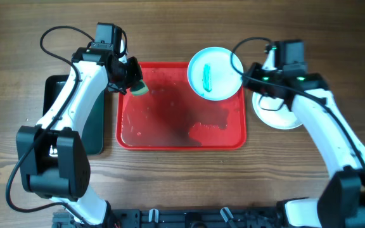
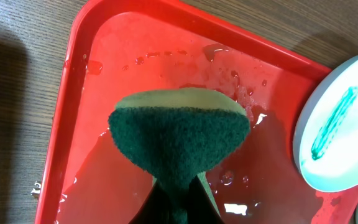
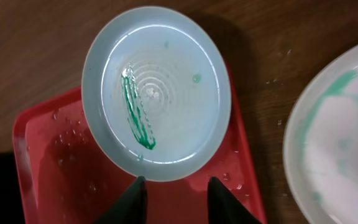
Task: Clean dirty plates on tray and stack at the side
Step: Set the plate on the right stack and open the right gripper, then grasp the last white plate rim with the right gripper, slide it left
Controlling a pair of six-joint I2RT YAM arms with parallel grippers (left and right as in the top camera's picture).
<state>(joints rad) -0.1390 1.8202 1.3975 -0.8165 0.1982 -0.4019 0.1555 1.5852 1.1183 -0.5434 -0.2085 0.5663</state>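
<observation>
Nearest the robot is bare wooden worktop, with an arm reaching out over it on either side. Beyond that, in the middle, lies the red tray, its floor wet with droplets and a shallow puddle. To its left, just beside it and partly under the left arm, is a narrower black tray. Further out, over the red tray's far left corner, the left fingers are clamped tight on a sponge, dark green scouring face outward, paler layer behind it. The sponge is held above the wet floor, well apart from the plates. On the tray's far right corner sits a pale plate with a teal-green streak across its centre; its edge overhangs the tray's rim. The right fingers are parted a little way, holding nothing, their tips at the plate's near edge with red tray showing between them. To the right of the tray, on the worktop and partly hidden by the right arm, rests a second plate, faintly smeared with green.
</observation>
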